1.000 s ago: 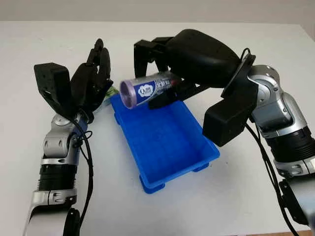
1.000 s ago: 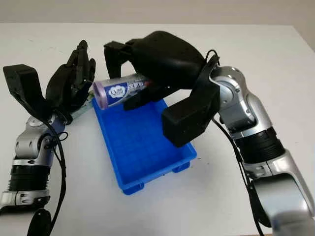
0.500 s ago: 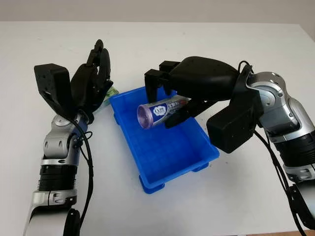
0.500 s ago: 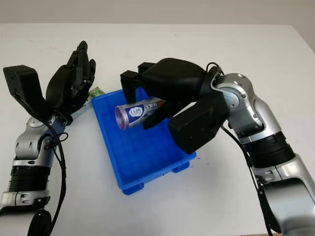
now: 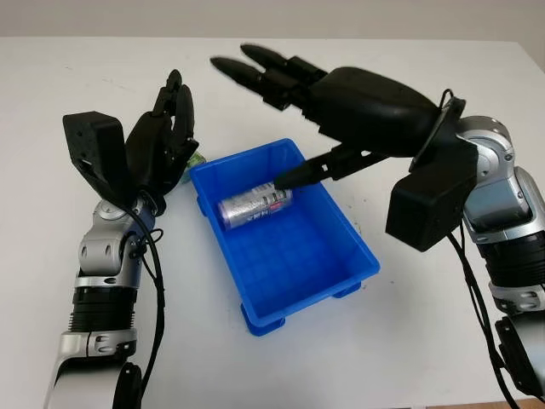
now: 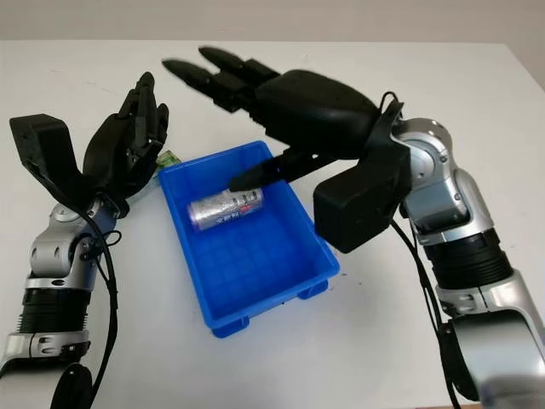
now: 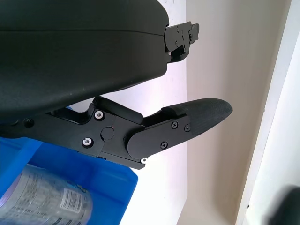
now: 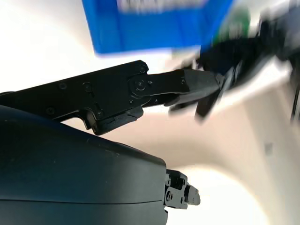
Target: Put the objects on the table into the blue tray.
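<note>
White bench (image 5: 255,366) carries a blue tray (image 5: 341,274) with a can (image 5: 254,207) lying on its side inside. Right hand (image 5: 341,94) hovers above the tray, wide and empty; left hand (image 5: 157,149), also empty, is raised beside it.

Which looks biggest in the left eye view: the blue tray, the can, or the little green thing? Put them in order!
1. Blue tray, biggest.
2. Can, lying inside the tray.
3. Green thing, smallest, but the left hand hides most of it, so its true size is unsure.

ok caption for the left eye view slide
Right hand open above the blue tray, can lying inside.
</note>
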